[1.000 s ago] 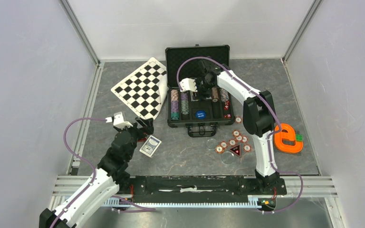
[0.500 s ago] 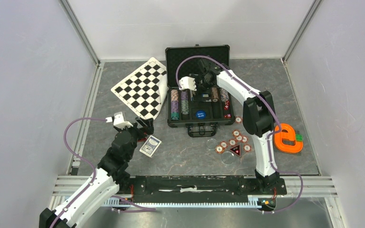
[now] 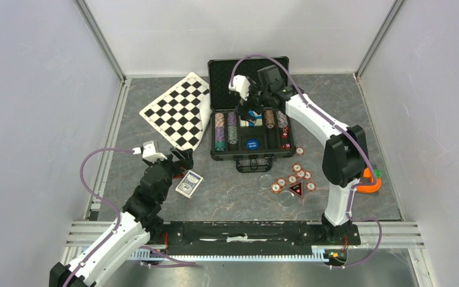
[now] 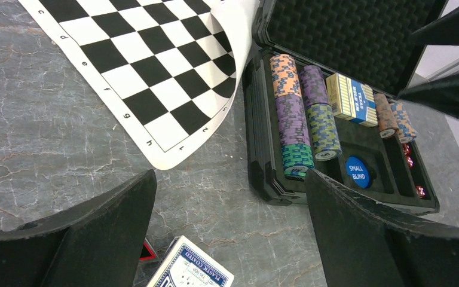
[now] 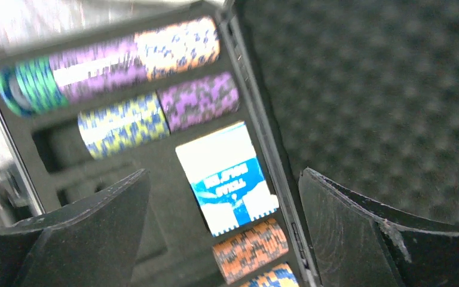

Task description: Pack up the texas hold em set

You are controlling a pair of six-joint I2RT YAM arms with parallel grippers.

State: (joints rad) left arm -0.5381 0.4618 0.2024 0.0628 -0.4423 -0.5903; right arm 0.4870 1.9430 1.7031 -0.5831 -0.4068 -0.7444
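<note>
The black case (image 3: pixel 214 133) lies open at the back centre, its foam lid (image 3: pixel 248 70) upright. It holds rows of striped chips (image 3: pixel 219 131), a blue-and-white card deck (image 3: pixel 248 121), a blue button (image 3: pixel 252 143) and red dice (image 3: pixel 285 143). My right gripper (image 3: pixel 250 109) hovers open and empty over the deck (image 5: pixel 230 176); its jaws (image 5: pixel 224 173) stand wide apart. Loose chips (image 3: pixel 293 178) and a triangular button (image 3: pixel 296 190) lie mostly in front of the case's right part. My left gripper (image 3: pixel 185 160) is open and empty well above the table, behind a second blue deck (image 3: pixel 189 183), which shows in the left wrist view (image 4: pixel 191 274) below the gripper (image 4: pixel 230 176).
A checkered board (image 3: pixel 179 110) lies left of the case, its edge curled against the case wall (image 4: pixel 257 119). An orange object (image 3: pixel 367 182) sits at the right, partly behind my right arm. Two clear discs (image 3: pixel 285 200) lie near the loose chips. Grey walls close in both sides.
My right gripper has risen and drawn back toward the lid, and its elbow has swung right over the orange object. The left arm has not moved.
</note>
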